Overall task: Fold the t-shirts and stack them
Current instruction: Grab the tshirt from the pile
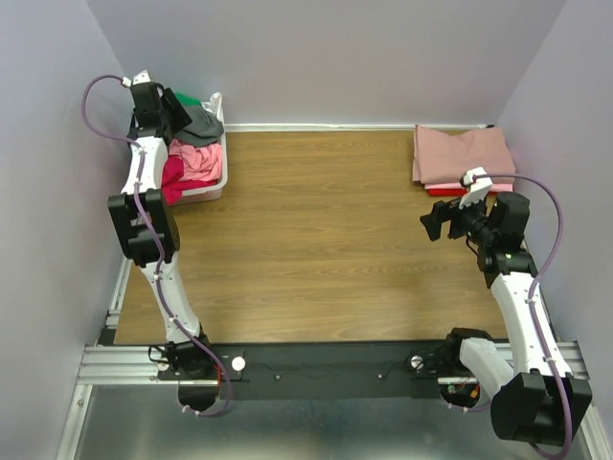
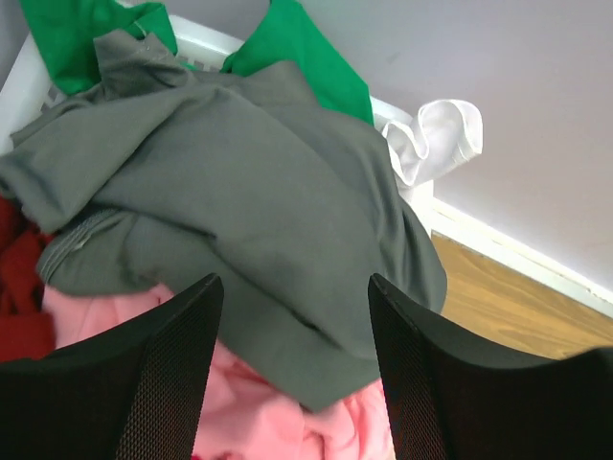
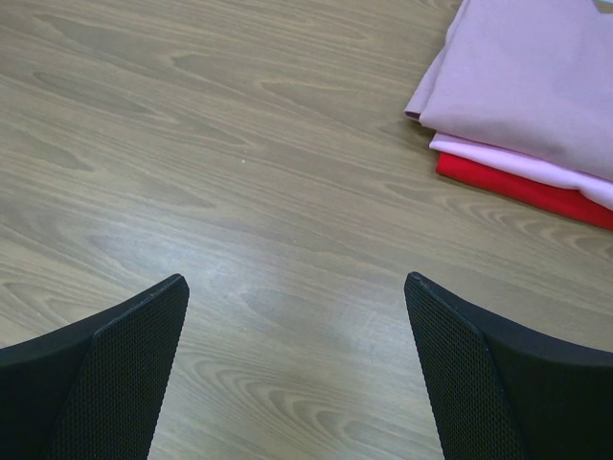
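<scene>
Crumpled dark grey cloth t-shirt (image 2: 249, 192), atop white plastic basket (image 2: 201, 38): between our left gripper's (image 2: 292, 297) parted jaws. Right gripper (image 3: 295, 283) jaws apart, empty. We risk pinching the light pink cloth shirt (image 2: 287, 422) beneath too.

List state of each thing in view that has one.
dark grey t-shirt: crumpled, atop pile in white basket.
green t-shirt: crumpled, in basket.
pink t-shirt: crumpled, under the grey.
dusty rose t-shirt: folded, top of stack.
light pink t-shirt: folded, mid-stack.
red t-shirt: folded, bottom.
left gripper: open, over grey shirt.
right gripper: open, empty.
</scene>
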{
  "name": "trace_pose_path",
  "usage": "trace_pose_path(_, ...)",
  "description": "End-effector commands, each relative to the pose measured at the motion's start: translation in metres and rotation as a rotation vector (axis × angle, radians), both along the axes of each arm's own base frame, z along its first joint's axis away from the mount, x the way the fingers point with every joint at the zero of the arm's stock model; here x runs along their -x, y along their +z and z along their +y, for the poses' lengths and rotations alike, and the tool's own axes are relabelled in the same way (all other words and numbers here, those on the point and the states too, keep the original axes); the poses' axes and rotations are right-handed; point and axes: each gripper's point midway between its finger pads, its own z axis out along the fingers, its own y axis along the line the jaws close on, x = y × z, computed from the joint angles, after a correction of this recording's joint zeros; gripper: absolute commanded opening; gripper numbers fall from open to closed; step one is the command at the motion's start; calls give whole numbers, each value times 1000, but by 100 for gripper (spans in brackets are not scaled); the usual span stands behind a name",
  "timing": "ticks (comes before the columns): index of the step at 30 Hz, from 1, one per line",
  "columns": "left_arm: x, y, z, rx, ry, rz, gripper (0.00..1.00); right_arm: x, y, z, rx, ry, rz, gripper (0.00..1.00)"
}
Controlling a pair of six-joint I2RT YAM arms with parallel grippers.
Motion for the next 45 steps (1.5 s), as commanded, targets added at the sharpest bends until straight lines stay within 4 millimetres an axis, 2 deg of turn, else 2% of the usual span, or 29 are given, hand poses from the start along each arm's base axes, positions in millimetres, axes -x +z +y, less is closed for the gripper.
trace_pose_path(1,-13,-8,2,-5,-28,21,70,2,-2,2,0,19,18,100)
trace_pose_path(6,-19,-27,8,-5,-7,61,68,1,-4,1,0,17,25,100)
trace_pose_path(11,-18,-55,6,7,-20,116,65,1,-5,1,-1,16,31,100)
trace_pose_path(14,-20,-56,5,9,-25,114,58,0,-5,1,1,13,30,100)
trace_pose_path(16,-21,-50,4,9,-35,98,47,1,-5,1,1,13,31,100)
trace_pose_path(17,-21,-44,3,6,-39,84,43,1,-5,0,1,12,30,100)
trace_pose_path(18,-23,-37,3,3,-43,66,32,1,-5,0,1,12,30,100)
trace_pose_path(22,-23,8,-2,-14,-69,-25,24,1,-5,0,5,11,30,100)
trace_pose_path(25,-16,59,-10,-29,-103,-113,21,1,-5,1,3,14,30,100)
trace_pose_path(26,-13,68,-11,-32,-110,-130,17,1,-5,1,3,14,30,100)
trace_pose_path(27,-8,84,-13,-40,-113,-155,9,1,-5,1,3,14,29,100)
trace_pose_path(29,-1,98,-15,-46,-118,-177,0,1,-5,1,4,16,28,100)
trace_pose_path(33,18,126,-20,-70,-134,-224,0,2,-5,0,9,16,23,100)
trace_pose_path(34,27,140,-24,-82,-145,-244,0,2,-5,1,9,18,23,100)
trace_pose_path(35,39,162,-26,-97,-150,-278,0,2,-5,1,9,20,24,100)
trace_pose_path(36,39,162,-28,-98,-159,-280,0,2,-5,1,9,20,24,100)
trace_pose_path(37,53,186,-34,-110,-170,-322,0,2,-5,1,9,20,24,100)
trace_pose_path(38,61,200,-41,-101,-190,-348,0,2,-6,1,10,22,23,100)
trace_pose_path(39,77,224,-52,-107,-207,-395,0,2,-6,1,11,21,24,100)
trace_pose_path(41,94,247,-72,-107,-254,-445,0,3,-6,1,13,21,24,100)
trace_pose_path(42,112,263,-92,-112,-291,-480,0,3,-6,1,15,23,23,100)
trace_pose_path(45,139,279,-121,-128,-357,-517,0,3,-4,1,19,24,14,100)
